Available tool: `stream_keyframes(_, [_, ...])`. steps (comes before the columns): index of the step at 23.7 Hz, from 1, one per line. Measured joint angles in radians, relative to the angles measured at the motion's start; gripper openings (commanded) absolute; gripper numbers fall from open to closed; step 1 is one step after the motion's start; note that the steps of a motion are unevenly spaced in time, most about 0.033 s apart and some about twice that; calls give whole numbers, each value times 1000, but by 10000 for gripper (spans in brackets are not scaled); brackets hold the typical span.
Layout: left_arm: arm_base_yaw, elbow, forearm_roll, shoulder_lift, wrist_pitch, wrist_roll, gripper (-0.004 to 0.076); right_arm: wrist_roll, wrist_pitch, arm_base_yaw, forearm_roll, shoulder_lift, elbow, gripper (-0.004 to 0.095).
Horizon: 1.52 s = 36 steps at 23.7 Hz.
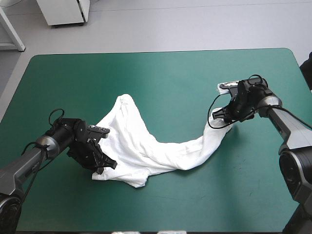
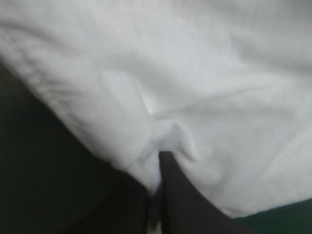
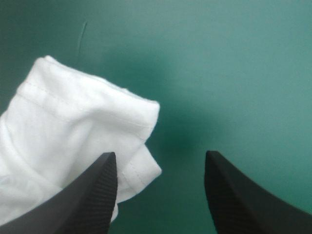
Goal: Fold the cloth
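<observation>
Nearest, the left gripper [image 1: 103, 163] is pinched almost closed on the near-left edge of the T-shirt [image 1: 141, 151]. From there the T-shirt lies crumpled on the teal-green worktop [image 1: 170, 83], its long axis running away to the right. At its far end the right gripper [image 3: 160, 153] stands half open and empty, with the hemmed end just beside one finger.

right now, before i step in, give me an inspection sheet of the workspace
surface: teal-green cover, lying flat
job's things: T-shirt, white, crumpled, drawn out in a strip between the two arms, not folded
clutter: nothing seen
grippers: left claw shut on the T-shirt near its edge; right claw open, a hemmed end of the T-shirt beside one finger
cables: nothing seen beyond the arms' own
surroundings: white cabinet and white frame beyond the far-left edge, dark object by the far-right corner, white items at the near edge
</observation>
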Motion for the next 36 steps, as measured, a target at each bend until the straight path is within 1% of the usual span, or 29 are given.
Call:
stream_keyframes(3, [0,0,1,0,-2,1,-10,-15,18,0,19,38,-1,496])
stream_keyframes(5, [0,0,1,1,-1,4,-10,-25,43,-1,46,71,-13,437])
stream_keyframes(6, [0,0,1,1,-1,4,-10,-31,49,-2,57,77,-17,390])
stream_keyframes(7, [0,0,2,2,-2,4,-10,-41,54,-3,66,82,-20,298])
stream_keyframes(8, [0,0,2,2,-2,4,-10,-50,59,-3,79,88,-24,157])
stream_keyframes(9, [0,0,2,2,-1,5,-10,-66,69,-3,99,92,-29,57])
stream_keyframes(10, [0,0,3,2,-1,5,-10,-77,73,-3,112,94,-29,-22])
stream_keyframes(12, [0,-1,5,2,-2,5,-10,-90,76,-3,135,95,-30,-12])
stream_keyframes(16, [-3,-19,25,2,11,5,-10,-94,84,-3,137,90,-30,-13])
stream_keyframes(19, [-8,-55,80,0,39,5,-10,-79,92,-1,110,72,-26,-13])
stream_keyframes(21, [-5,-92,147,-18,61,5,-10,-64,124,1,73,51,-16,-13])
stream_keyframes(23, [-4,-149,189,-63,100,6,-10,-51,162,-3,31,12,-6,-13])
stream_keyframes(26, [-2,-237,226,-154,157,7,-10,-44,186,-18,19,-78,-6,-13])
stream_keyframes(29, [3,-380,244,-304,200,12,-10,-32,212,-75,15,-253,-6,-13])
stream_keyframes(32, [3,-518,248,-388,220,27,-10,-25,242,-107,18,-384,-45,-13])
stream_keyframes(33, [3,-617,248,-420,220,36,-10,-20,261,-111,22,-442,-100,-13])
stream_keyframes(34, [3,-660,248,-431,220,38,-10,-17,268,-111,24,-467,-128,-13])
stream_keyframes(36, [3,-867,235,-447,221,42,-10,-4,284,-111,29,-533,-286,-13])
